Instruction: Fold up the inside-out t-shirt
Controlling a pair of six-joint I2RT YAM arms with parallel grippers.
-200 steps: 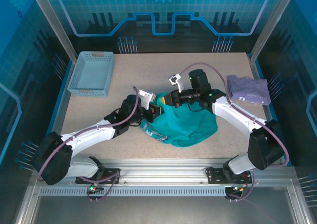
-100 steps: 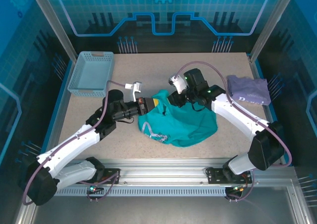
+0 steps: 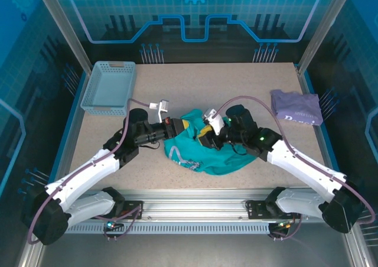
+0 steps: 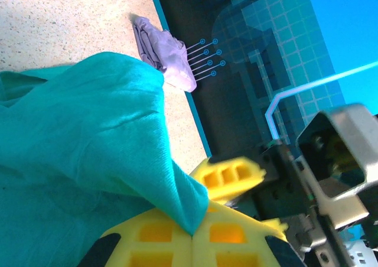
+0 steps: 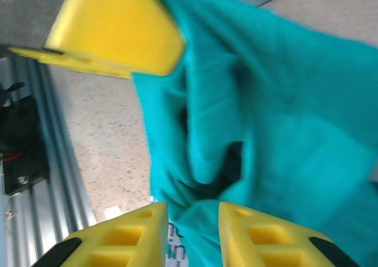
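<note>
Fingers [image 4: 159, 237] of the left gripper [image 4: 192, 234], pressed together on a raised fold of the inside-out t-shirt [image 3: 230, 152]. Fingers [image 5: 133, 234] of the right gripper [image 5: 194, 211], slightly parted, with teal cloth lying across the gap but not clamped. The two grippers meet at the garment's 10 o'clock edge, left gripper on the 9 o'clock side, right gripper on the 3 o'clock side. The cloth lies bunched at the centre of the table [image 3: 177, 84]. Lavender garment [image 3: 296, 107] at its 2 o'clock, well apart; blue basket [image 3: 109, 87] at 10 o'clock.
</note>
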